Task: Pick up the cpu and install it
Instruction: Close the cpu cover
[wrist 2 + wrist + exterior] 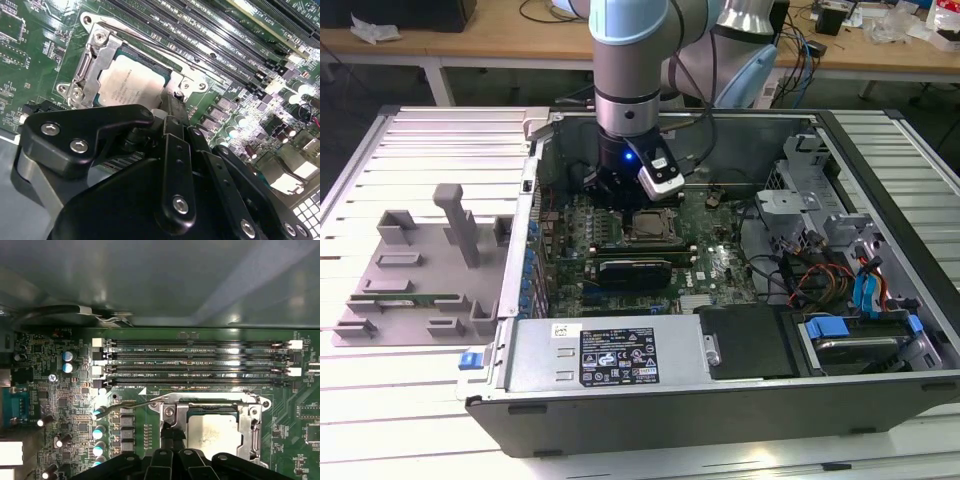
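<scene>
cpu is down in the socket frame on the motherboard, inside the open computer case on the slatted surface. In both wrist views it looks flat and square in the frame.

pincer is clenched with nothing between the tips that I can see. It sits low at the socket's edge, just beside the cpu and nearer the free end of the lever.

The lever lies along the side by the memory slots. I can't tell if it's latched.

My read: this is the seating/locking part, so

- go slow and straight down, no sideways drag across the frame
- put the tips on metal frame or lever only, never on the chip lid
- check that all four chip edges are level before you load anything
- if the chip rocks or tilts, back off
</scene>
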`<act>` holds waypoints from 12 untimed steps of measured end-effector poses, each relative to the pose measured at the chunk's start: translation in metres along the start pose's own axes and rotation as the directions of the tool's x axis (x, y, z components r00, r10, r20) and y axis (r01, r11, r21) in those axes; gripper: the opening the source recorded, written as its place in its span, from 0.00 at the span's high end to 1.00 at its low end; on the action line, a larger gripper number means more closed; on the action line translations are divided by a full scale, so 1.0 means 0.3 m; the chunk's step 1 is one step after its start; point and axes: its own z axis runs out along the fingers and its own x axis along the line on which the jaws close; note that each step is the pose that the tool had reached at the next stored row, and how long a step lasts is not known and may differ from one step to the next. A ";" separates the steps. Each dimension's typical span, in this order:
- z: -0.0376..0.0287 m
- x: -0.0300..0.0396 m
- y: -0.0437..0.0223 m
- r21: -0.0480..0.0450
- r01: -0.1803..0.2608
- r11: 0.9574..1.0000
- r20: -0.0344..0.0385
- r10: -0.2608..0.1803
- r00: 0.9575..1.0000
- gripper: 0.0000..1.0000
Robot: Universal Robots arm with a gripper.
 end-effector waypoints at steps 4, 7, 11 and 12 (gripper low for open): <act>-0.006 0.000 0.000 -0.001 0.000 1.000 0.000 0.000 1.000 0.89; -0.009 0.001 0.000 0.000 0.000 1.000 0.000 0.000 1.000 0.89; -0.020 0.000 -0.001 0.000 0.000 1.000 0.000 0.000 1.000 0.89; -0.024 0.000 -0.001 0.000 0.000 1.000 0.000 0.000 1.000 0.89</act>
